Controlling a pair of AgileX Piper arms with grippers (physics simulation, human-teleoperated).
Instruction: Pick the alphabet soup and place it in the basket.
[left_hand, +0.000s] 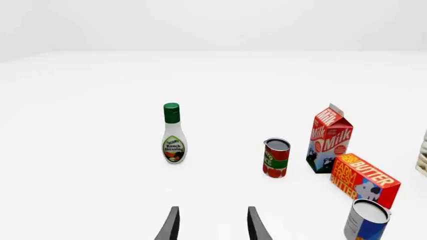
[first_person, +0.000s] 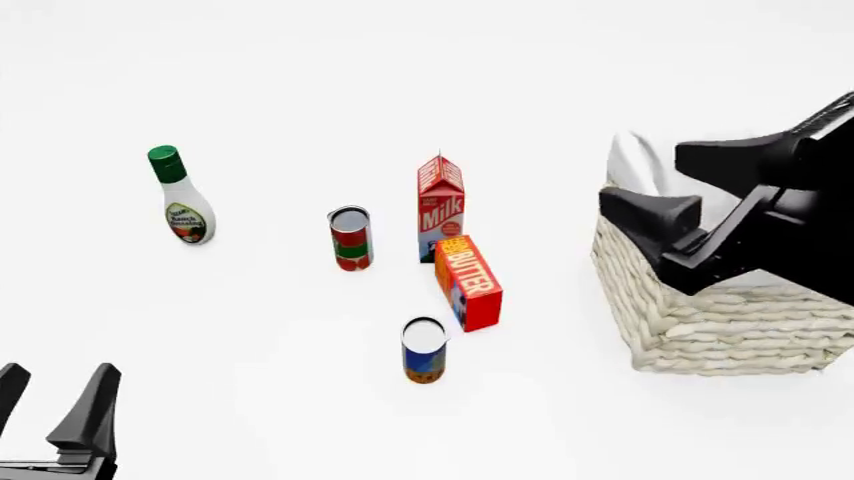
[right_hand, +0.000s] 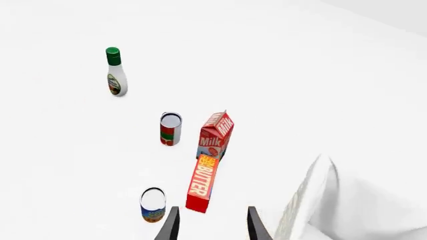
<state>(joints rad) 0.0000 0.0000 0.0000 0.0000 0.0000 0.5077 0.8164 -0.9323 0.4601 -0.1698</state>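
Left pincer (first_person: 54, 400) open, empty, right pincer (right_hand: 210, 222) likewise, alphabet soup (first_person: 424, 350) standing, basket (first_person: 707, 320) in all three views.

We see bright, even, diffuse light on the plain white table (first_person: 267, 100), with no clear source. Shadows are barely there, only faint smudges under the blue and orange cylindrical soup can (first_person: 424, 352). All three views are sharp, free of glare, blur and edge distortion.

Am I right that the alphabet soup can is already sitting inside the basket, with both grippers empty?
Not quite: the front view shows the alphabet soup standing on the table, outside the basket. The left gripper and right gripper are indeed empty.
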